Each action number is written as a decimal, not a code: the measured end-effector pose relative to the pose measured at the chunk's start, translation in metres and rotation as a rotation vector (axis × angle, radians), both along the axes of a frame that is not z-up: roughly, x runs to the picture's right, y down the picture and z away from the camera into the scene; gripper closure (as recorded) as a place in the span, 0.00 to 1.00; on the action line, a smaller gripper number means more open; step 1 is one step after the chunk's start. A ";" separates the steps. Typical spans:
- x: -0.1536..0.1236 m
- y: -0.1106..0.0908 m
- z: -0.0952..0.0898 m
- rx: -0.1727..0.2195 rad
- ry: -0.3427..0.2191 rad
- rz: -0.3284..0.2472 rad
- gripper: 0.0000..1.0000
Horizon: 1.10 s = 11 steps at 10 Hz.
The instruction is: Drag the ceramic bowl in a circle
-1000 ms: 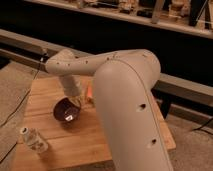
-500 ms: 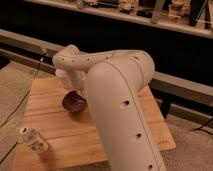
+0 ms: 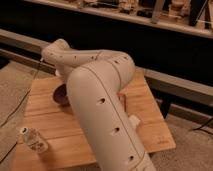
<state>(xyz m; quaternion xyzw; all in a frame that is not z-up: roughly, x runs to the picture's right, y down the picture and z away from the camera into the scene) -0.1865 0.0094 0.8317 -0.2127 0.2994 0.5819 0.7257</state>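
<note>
- The ceramic bowl [image 3: 59,95] is tilted above the left part of the wooden desk [image 3: 150,112], well apart from the small bottle [image 3: 33,140] standing near the front left corner. You see only its left side; the arm [image 3: 100,105] hides the rest.
- Over the last second the bowl has travelled: first toward the back of the desk, then leftward. Measured against the bottle, which has not moved, that path bends, so it reads as an arc and not a straight push.
- The arm has swung across with it and now blocks more of the desk's middle than before.
- The gripper [image 3: 62,81] is well above the desk, right at the bowl's back edge, mostly hidden by the arm. You cannot tell whether the jaws are spread, closed or gripping the rim.
- My judgement: the circle is under way but far from closed. The bowl must next curve forward and back to the right.
- Watch the left edge; the bowl is nearer to it now.
</note>
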 end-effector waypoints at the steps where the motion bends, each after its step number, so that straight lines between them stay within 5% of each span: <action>1: -0.016 0.008 -0.006 -0.012 -0.033 -0.013 1.00; 4: -0.048 0.047 -0.039 -0.074 -0.126 -0.052 1.00; 6: -0.035 0.074 -0.067 -0.133 -0.146 -0.064 1.00; 8: -0.001 0.092 -0.088 -0.180 -0.123 -0.081 1.00; 11: 0.077 0.104 -0.102 -0.228 -0.011 -0.087 1.00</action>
